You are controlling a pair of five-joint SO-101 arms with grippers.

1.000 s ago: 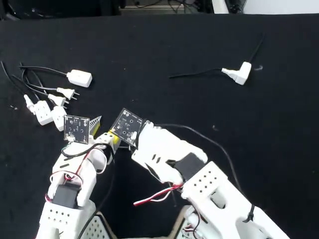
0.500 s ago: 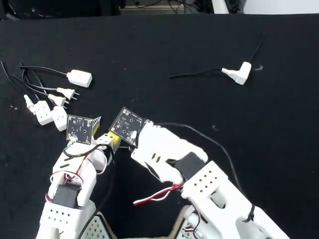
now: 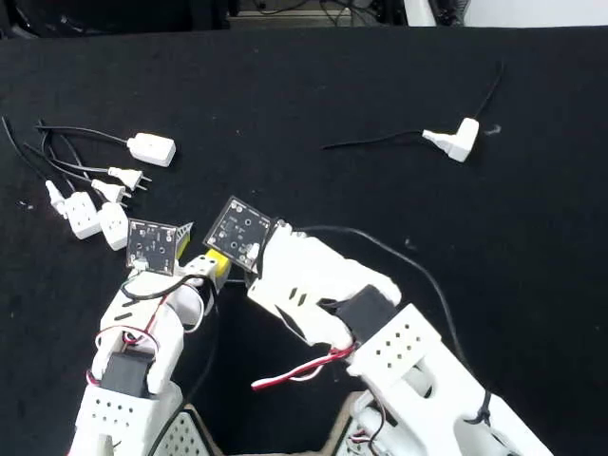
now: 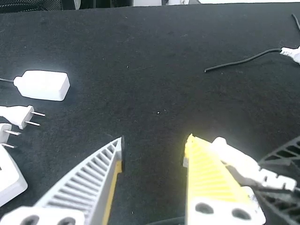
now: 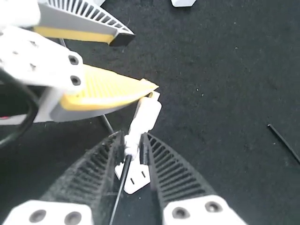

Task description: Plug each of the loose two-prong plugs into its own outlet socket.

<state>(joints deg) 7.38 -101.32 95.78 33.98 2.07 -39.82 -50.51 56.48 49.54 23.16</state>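
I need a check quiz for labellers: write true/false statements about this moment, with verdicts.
1. The right end effector grips a white plug. True.
2. The left end effector is shut on a plug. False: it is open and holds nothing.
3. An angled plug lies on its own toward the table's far right. True.
4. The table is white. False: it is black.
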